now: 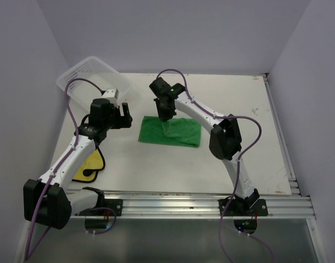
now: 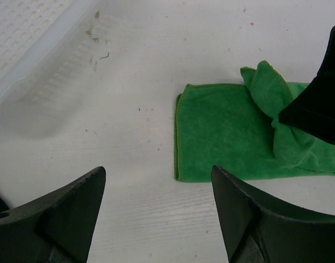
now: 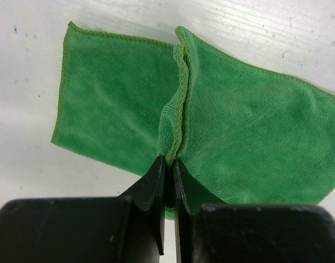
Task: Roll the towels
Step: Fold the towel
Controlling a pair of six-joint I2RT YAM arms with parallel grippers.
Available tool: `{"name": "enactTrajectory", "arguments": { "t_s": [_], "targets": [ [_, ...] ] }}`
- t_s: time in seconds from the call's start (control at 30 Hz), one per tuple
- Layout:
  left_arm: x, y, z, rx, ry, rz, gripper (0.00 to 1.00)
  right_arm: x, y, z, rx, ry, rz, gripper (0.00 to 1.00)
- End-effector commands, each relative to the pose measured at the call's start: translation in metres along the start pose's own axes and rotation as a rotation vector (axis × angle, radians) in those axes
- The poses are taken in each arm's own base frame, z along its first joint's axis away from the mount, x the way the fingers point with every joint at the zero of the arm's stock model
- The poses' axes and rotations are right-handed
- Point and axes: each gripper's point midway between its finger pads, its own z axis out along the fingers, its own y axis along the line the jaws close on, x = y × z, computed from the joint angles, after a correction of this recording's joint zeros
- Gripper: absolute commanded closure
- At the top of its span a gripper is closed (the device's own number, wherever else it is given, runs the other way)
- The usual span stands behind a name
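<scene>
Right tool (image 3: 168, 161) pinches a raised fold of the green towel (image 3: 112, 104); I'd tuck it over snugly, my open left tool (image 2: 157, 174) held clear of the towel.

Counting two towels here: one green towel (image 1: 170, 131), one yellow towel (image 1: 95, 162). Just one white basket (image 1: 82, 72), one counter (image 1: 172, 164), and two robot arms: left arm (image 1: 68, 159), right arm (image 1: 203, 112).

My left arm (image 1: 66, 159) covers most of the yellow towel (image 1: 96, 160) at the near left. The mesh basket (image 2: 24, 38) runs off the far-left corner of the left wrist view. My right gripper (image 3: 168, 164) hides the near edge of the green towel (image 3: 118, 93) and the fold's base.
</scene>
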Motion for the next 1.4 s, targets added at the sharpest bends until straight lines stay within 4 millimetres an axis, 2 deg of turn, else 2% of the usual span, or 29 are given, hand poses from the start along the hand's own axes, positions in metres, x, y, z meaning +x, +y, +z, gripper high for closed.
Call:
{"name": "enactTrajectory", "arguments": {
  "t_s": [0.0, 0.33, 0.73, 0.97, 1.23, 1.37],
  "targets": [
    [-0.013, -0.006, -0.002, 0.036, -0.054, 0.013, 0.18, -0.016, 0.001, -0.022, -0.033, -0.032, 0.055, 1.00],
    [-0.014, -0.009, -0.004, 0.052, -0.059, 0.011, 0.18, -0.035, 0.002, -0.058, -0.041, -0.111, 0.077, 1.00],
    [-0.013, -0.010, -0.003, 0.055, -0.054, 0.013, 0.17, -0.048, 0.040, -0.071, -0.179, -0.144, 0.116, 1.00],
    [-0.012, -0.010, -0.002, 0.059, -0.050, 0.012, 0.16, -0.044, 0.060, -0.056, -0.242, -0.121, 0.137, 1.00],
    [-0.011, -0.013, -0.003, 0.067, -0.049, 0.016, 0.16, -0.034, 0.075, -0.024, -0.284, -0.083, 0.148, 1.00],
    [-0.010, -0.014, -0.003, 0.070, -0.047, 0.020, 0.16, -0.022, 0.080, -0.004, -0.296, -0.051, 0.139, 0.98]
  ]
}}
